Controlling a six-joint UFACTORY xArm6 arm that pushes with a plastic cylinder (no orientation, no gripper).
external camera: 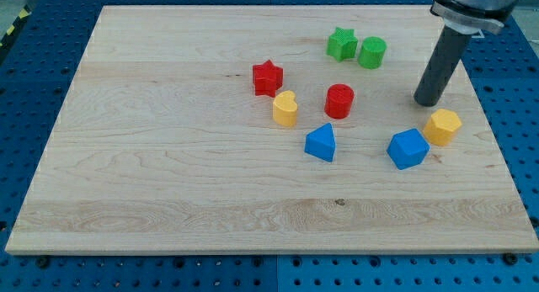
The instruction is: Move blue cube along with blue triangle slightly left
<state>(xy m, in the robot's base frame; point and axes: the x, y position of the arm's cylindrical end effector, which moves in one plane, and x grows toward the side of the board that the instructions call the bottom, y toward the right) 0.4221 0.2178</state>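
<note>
- My tip (427, 102), the blunt lower end of a straight dark rod, rests on the pale wooden board (168, 157) in the right of the frame; it has no jaws to open or close and grasps nothing, touching no block.
- Just below and to the right of my tip sits a yellow hexagonal block (442, 126), which touches or nearly touches the upper right edge of the blue cube (408, 149) (the gap is too fine to call).
- The blue cube lies in the lower right of the frame, below and slightly left of my tip; the blue triangle (321, 143) lies well to its left, near the frame's centre.
- Farther out: a red cylinder (339, 101) above the triangle, a yellow heart-shaped block (285, 109) and a red star (267, 77) to the upper left of it, and a green star (341, 44) beside a green cylinder (371, 52) toward the top.
- The step in hand looks like the approach: neither blue block appears engaged yet.
- The next move, by my judgement, calls for bringing my tip round to the cube's right side, past the yellow hexagonal block, then pushing left so the cube travels toward the triangle and carries it along.
</note>
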